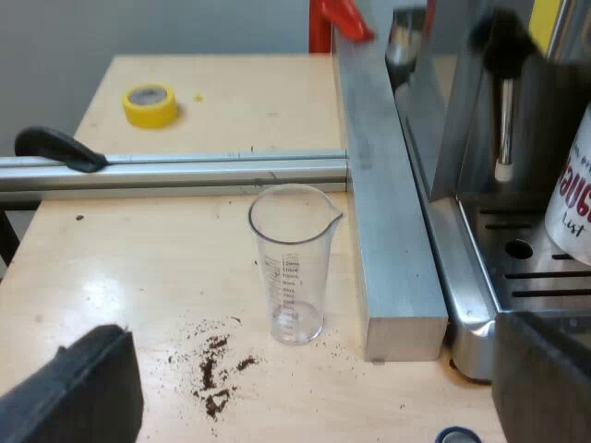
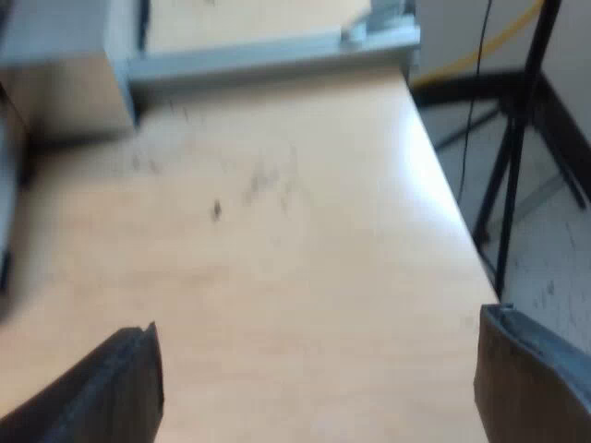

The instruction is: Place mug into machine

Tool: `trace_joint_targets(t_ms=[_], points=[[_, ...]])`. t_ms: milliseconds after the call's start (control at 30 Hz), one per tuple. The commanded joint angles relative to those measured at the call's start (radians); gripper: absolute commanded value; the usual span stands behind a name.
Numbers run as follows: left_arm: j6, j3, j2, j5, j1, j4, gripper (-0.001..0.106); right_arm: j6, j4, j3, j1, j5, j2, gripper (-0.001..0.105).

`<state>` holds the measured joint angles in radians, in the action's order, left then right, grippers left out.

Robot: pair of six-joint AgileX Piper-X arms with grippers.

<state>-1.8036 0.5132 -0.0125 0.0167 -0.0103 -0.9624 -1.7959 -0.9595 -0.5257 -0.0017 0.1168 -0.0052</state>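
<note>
A white mug [image 1: 572, 198] with red lettering stands on the slotted drip tray [image 1: 517, 268] of the espresso machine [image 1: 443, 120], partly cut off. A clear measuring glass [image 1: 293, 263] stands upright and empty on the wooden table, beside the aluminium bar that runs along the machine. My left gripper [image 1: 314, 374] hovers open just short of the glass, holding nothing. My right gripper [image 2: 319, 378] is open over bare wooden tabletop [image 2: 277, 231], its fingers wide apart with nothing between them.
Spilled coffee grounds [image 1: 217, 369] lie near the glass. Aluminium bars [image 1: 388, 212] frame the table. Beyond them sit a yellow tape roll [image 1: 150, 104] and a red clamp [image 1: 343, 18]. The steam wand [image 1: 504, 120] hangs over the tray. The table edge [image 2: 452, 231] drops to the floor.
</note>
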Motion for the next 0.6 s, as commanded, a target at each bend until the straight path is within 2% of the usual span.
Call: trace_joint_targets(t_ms=[33, 600], points=[[-0.002, -0.015, -0.138, 0.007, -0.001, 0.006, 0.078, -0.012, 0.014, 0.031, -0.005, -0.009, -0.043, 0.071], [-0.002, -0.033, -0.138, 0.0, -0.001, 0.011, 0.078, -0.012, 0.028, 0.048, -0.005, -0.009, -0.043, 0.071]])
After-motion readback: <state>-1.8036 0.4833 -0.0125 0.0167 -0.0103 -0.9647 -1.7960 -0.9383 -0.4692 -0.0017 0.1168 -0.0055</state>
